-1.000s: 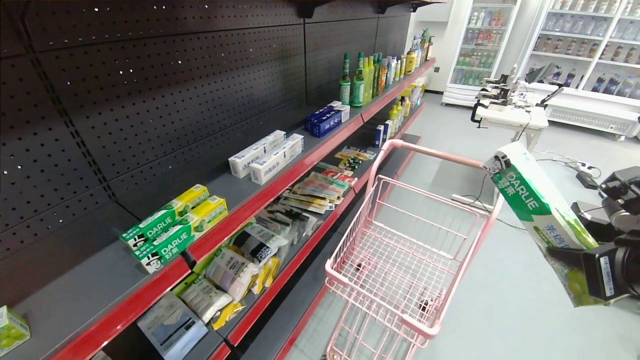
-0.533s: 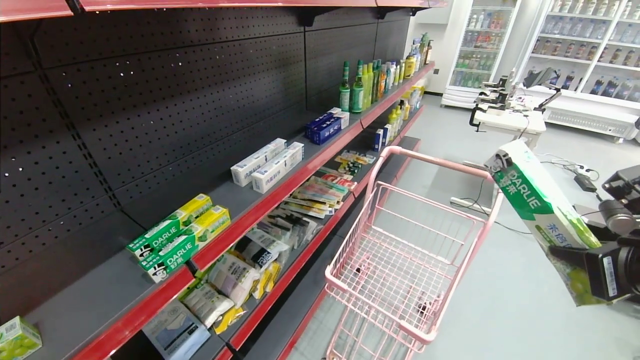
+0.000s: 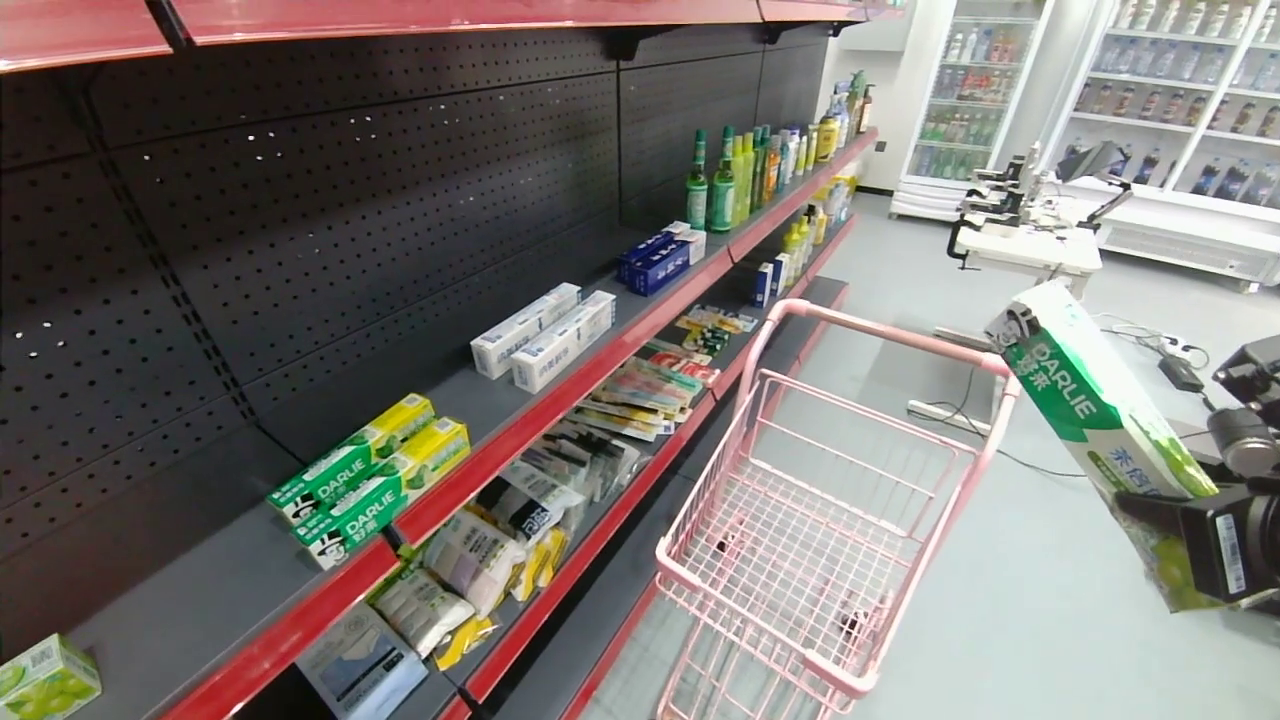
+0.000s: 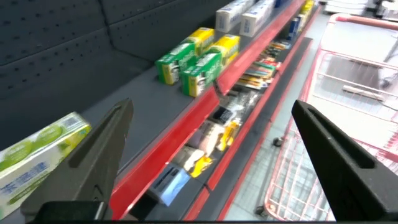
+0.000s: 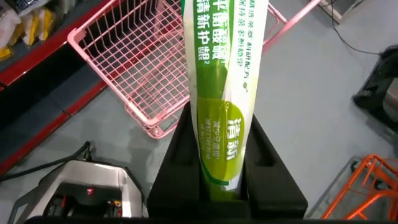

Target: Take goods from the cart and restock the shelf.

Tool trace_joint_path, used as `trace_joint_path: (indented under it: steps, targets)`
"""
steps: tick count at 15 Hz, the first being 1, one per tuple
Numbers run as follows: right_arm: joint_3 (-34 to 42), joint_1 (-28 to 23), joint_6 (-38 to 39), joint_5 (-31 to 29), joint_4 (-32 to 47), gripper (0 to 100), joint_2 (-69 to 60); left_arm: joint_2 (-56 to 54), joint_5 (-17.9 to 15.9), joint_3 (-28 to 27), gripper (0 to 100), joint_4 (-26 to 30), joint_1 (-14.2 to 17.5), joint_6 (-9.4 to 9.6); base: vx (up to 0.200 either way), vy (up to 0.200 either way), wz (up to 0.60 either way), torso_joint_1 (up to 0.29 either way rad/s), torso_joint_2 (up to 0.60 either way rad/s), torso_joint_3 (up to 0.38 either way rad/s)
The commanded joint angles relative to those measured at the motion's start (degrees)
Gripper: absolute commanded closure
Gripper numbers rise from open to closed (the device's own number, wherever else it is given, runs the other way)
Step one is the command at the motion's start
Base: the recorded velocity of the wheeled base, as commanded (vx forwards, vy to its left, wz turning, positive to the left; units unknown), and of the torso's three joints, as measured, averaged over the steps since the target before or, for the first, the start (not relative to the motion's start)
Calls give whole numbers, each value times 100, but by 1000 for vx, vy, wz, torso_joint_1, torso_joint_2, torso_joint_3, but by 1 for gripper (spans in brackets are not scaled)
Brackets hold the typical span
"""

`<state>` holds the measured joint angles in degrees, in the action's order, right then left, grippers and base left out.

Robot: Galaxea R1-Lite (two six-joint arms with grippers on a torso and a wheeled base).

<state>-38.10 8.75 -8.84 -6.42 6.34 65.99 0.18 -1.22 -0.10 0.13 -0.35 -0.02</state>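
My right gripper (image 3: 1185,545) is shut on a long green-and-white toothpaste box (image 3: 1095,425), held tilted in the air to the right of the pink cart (image 3: 830,530). The same toothpaste box (image 5: 224,93) rises from between my right gripper's (image 5: 222,168) fingers, beside the cart (image 5: 143,56). Two matching green toothpaste boxes (image 3: 370,478) lie on the grey shelf (image 3: 200,600) with the red front edge. My left gripper (image 4: 211,155) stands open over the shelf (image 4: 137,124), with the green boxes (image 4: 196,59) beyond it and a light green box (image 4: 37,155) beside one finger.
White boxes (image 3: 545,335), blue boxes (image 3: 660,260) and green bottles (image 3: 725,180) stand farther along the shelf. Packets (image 3: 470,560) fill the lower shelf. A small green box (image 3: 45,680) sits at the shelf's near end. A white table (image 3: 1030,245) and drink fridges (image 3: 1180,130) stand behind.
The whole head view has shifted, so the camera has moved, with the shelf and cart now sitting slightly lower and to the right. The right gripper still holds the box alike.
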Motion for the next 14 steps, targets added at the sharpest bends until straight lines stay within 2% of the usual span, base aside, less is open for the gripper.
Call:
trace_joint_path:
  steps: [1, 14]
  targets:
    - [4, -5, -4, 1, -10, 100, 28, 8, -1, 1, 0, -5, 0, -6, 0, 0, 600, 2, -2, 2]
    - [-5, 21, -13, 1, -19, 100, 11, 8, -1, 1, 0, -5, 0, 2, 0, 0, 600, 4, 2, 0]
